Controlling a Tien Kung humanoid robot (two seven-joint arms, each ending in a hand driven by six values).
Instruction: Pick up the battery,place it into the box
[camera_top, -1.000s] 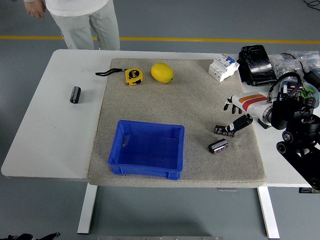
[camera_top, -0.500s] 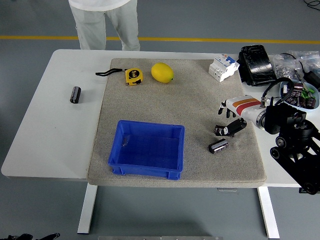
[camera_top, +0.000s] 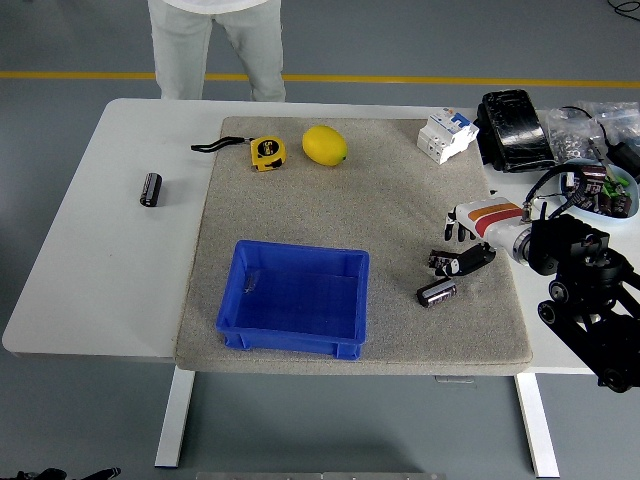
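Reaching in from the right, the right hand (camera_top: 470, 240) is hovering low over the mat (camera_top: 400, 200), its dark fingers (camera_top: 478, 255) loosely curled and lying over one small dark battery (camera_top: 438, 262); whether they are actually clamped on it I cannot tell. A second battery (camera_top: 436, 292) is lying just below it on the mat, apart from the hand. The blue box (camera_top: 296, 298) is sitting to the left, near the mat's front edge. Farther back a tape measure (camera_top: 266, 152), a lemon (camera_top: 324, 145) and a white breaker (camera_top: 446, 133) are resting. Another dark cylinder (camera_top: 150, 188) is lying on the table (camera_top: 100, 260) at left. A person (camera_top: 217, 40) is standing at the far side.
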